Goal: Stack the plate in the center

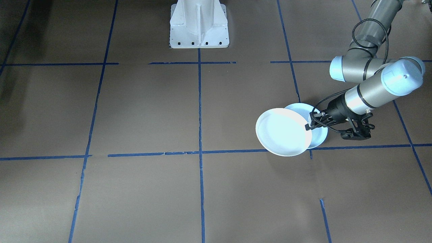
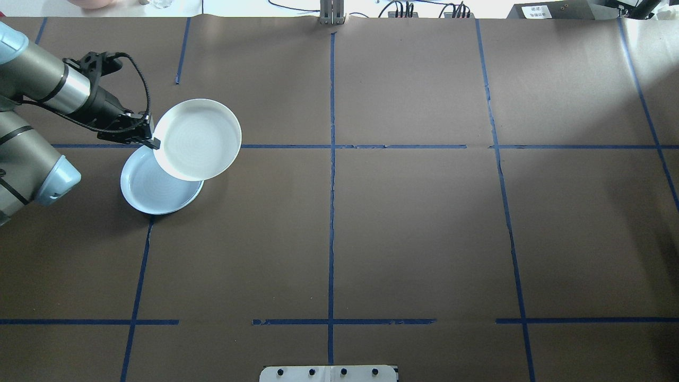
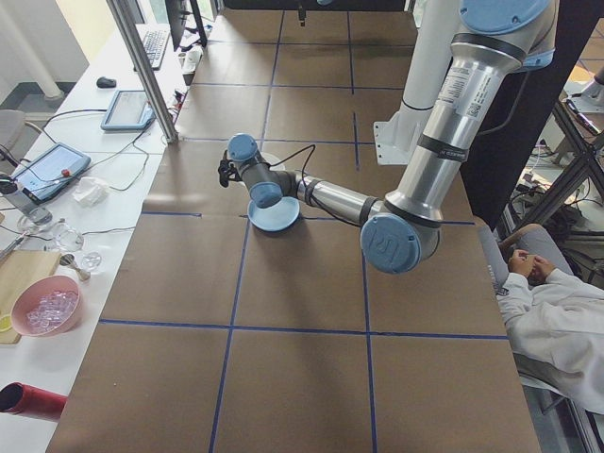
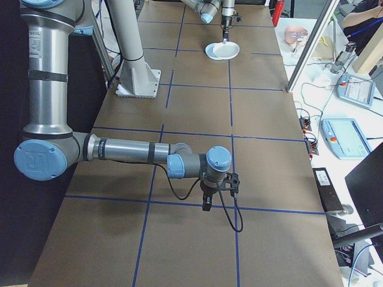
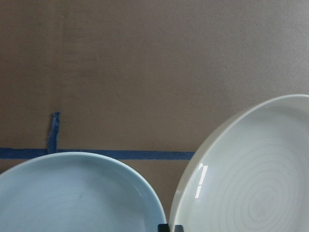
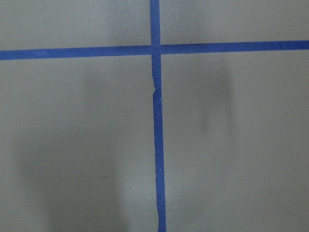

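Gripping the white plate (image 2: 197, 139) by its rim, the left gripper (image 2: 150, 136) held it lifted, overlapping the blue plate (image 2: 151, 188) at the table's left. The carry step seemed underway; next it needed lowering onto the blue plate. Whether the right gripper (image 4: 206, 205) was open, I cannot tell.

Table top: my brown paper-covered work surface (image 2: 424, 233), ruled into squares by blue tape lines (image 2: 331, 212).
Side bench: a white counter (image 3: 57, 245) runs along my table's far edge, with a grey metal post (image 3: 146, 71) at its border.
On the bench: two grey tablet screens (image 3: 127, 109), a pink bowl (image 3: 45, 307), loose cables.
Light: even, soft shadows on my paper.
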You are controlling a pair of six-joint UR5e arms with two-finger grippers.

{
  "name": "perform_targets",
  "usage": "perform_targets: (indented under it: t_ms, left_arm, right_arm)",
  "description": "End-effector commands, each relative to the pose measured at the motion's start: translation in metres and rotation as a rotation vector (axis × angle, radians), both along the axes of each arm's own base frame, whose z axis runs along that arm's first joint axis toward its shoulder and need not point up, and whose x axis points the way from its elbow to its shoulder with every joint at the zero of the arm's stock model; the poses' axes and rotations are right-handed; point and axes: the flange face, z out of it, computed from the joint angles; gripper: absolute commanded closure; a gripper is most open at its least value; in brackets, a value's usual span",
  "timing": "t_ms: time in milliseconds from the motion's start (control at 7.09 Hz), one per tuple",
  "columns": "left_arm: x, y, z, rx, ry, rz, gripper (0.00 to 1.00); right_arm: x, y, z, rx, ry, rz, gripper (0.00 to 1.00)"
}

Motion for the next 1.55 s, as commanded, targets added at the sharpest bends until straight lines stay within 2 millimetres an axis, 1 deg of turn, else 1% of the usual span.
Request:
perform_targets:
  t_ms: [0, 141, 282, 564, 846, 1269, 1410]
  left_arm:
    - [-0.038, 0.015, 0.045, 0.025, -0.014, 0.038, 1.00]
    - [-0.043, 0.022, 0.062, 0.019, -0.034, 0.054, 1.00]
    - [-0.041, 0.023, 0.065, 0.027, -0.045, 0.072, 1.00]
    - [-0.039, 0.024, 0.067, 0.022, -0.047, 0.078, 1.00]
    - [-0.035, 0.024, 0.074, 0.011, -0.055, 0.083, 1.00]
    - [-0.030, 0.017, 0.076, 0.002, -0.061, 0.082, 1.00]
    - [-0.026, 0.012, 0.075, 0.001, -0.060, 0.083, 1.00]
  right_arm:
    - [0.000, 0.000, 0.000, 0.000, 0.000, -0.001, 0.00]
    - [0.000, 0.000, 0.000, 0.000, 0.000, -0.001, 0.00]
    - [0.000, 0.000, 0.000, 0.000, 0.000, 0.001, 0.00]
    - [0.000, 0.000, 0.000, 0.000, 0.000, -0.001, 0.00]
    - [0.000, 0.000, 0.001, -0.002, 0.000, -0.001, 0.00]
    - [0.000, 0.000, 0.000, 0.000, 0.000, -0.001, 0.00]
    - [0.000, 0.000, 0.000, 0.000, 0.000, -0.001, 0.00]
